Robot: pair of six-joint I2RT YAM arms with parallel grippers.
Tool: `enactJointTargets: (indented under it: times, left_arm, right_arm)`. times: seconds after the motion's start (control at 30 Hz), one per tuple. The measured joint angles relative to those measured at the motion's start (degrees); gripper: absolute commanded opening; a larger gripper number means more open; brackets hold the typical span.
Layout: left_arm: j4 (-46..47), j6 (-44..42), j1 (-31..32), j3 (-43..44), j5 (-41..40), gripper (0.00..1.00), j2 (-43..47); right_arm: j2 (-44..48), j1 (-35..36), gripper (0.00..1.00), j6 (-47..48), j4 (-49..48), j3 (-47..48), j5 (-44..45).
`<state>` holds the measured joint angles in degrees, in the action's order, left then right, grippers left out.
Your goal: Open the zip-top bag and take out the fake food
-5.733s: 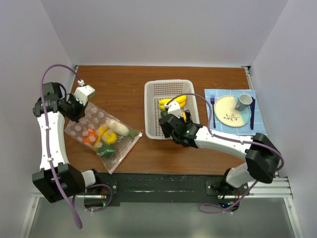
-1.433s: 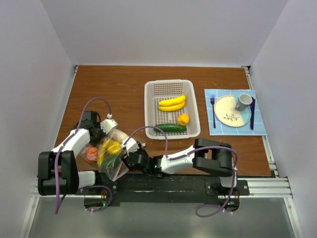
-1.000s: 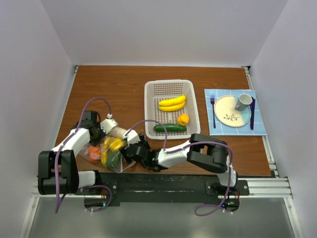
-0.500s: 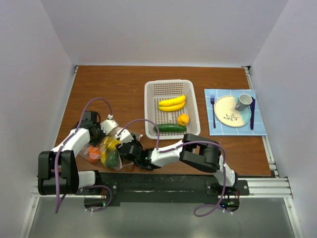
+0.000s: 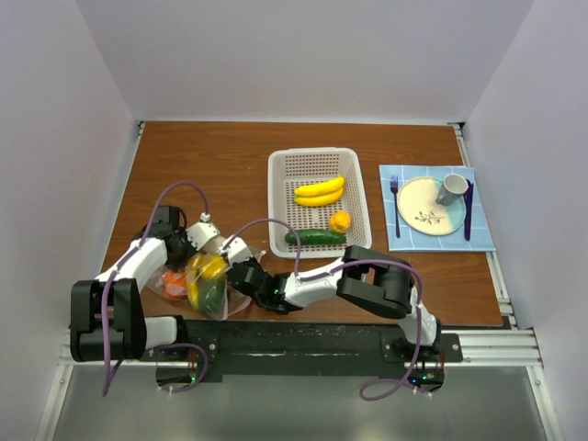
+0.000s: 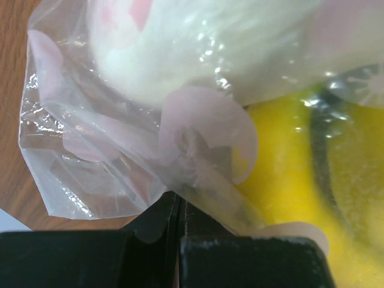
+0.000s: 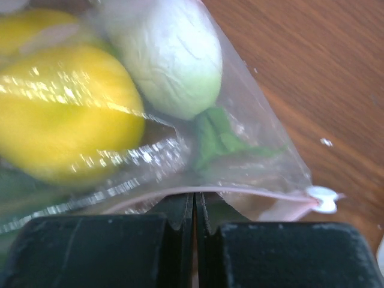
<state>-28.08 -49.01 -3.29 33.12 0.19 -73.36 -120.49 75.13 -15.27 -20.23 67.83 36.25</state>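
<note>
The clear, crinkly plastic zip-top bag with faint pink dots lay bunched at the near left of the brown wooden table, between the two arms. It held a yellow plastic lemon, a pale oval piece and green and orange-red pieces. The left gripper pinched a fold of the bag's film tightly, and the right gripper was clamped on the bag's edge at the pink zip strip. Two yellow plastic bananas, a green cucumber and a small orange fruit lay in the white perforated plastic basket, right beside the bag.
</note>
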Motion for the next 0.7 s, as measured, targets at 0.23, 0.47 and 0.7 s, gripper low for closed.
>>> enactJointTargets:
  times: [0.23, 0.47, 0.7]
  left_arm:
    - [0.44, 0.9, 0.0, 0.33, -0.5, 0.0, -0.66]
    - [0.63, 2.84, 0.0, 1.49, -1.14, 0.0, -2.08]
    - [0.57, 3.96, 0.0, 1.92, -1.51, 0.0, -2.56]
  right_arm:
    - [10.19, 2.08, 0.0, -3.37, 0.04, -9.92, -2.69]
    - [21.31, 5.27, 0.0, -9.18, -0.52, -20.0, -6.45]
    - [29.05, 8.63, 0.0, -15.54, 1.55, -30.97, -10.14]
